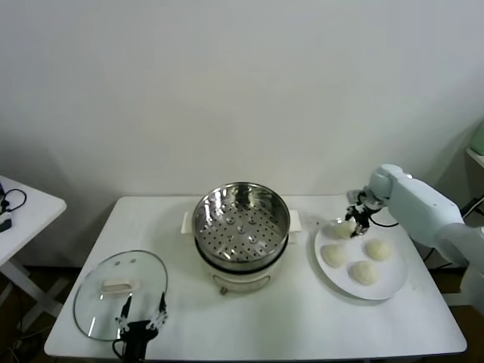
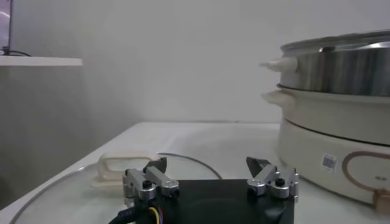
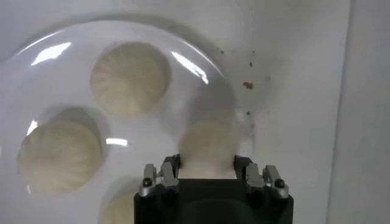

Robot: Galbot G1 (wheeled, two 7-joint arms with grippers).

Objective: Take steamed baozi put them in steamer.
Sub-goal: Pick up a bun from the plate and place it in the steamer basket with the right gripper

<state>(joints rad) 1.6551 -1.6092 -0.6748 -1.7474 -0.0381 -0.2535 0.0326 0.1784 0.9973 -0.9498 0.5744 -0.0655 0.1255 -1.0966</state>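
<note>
A: So the right gripper (image 1: 356, 220) is reaching over the far left part of the plate (image 1: 393, 286), fingers spread on either side of one baozi (image 3: 209, 146). Looks like they're straddling it, but I can't tell if they're actually pressing on it.

B: Yeah, the other three buns (image 1: 364, 272) are sitting on the same plate, just beside that one. The plate is lying to the right of the steamer (image 1: 241, 220), which is standing mid-table (image 1: 302, 325).

A: And the left gripper (image 1: 141, 308) is hanging low at the near edge, fingers apart, pinching nothing, right by the glass lid (image 1: 106, 299) lying flat left of the steamer.
</note>
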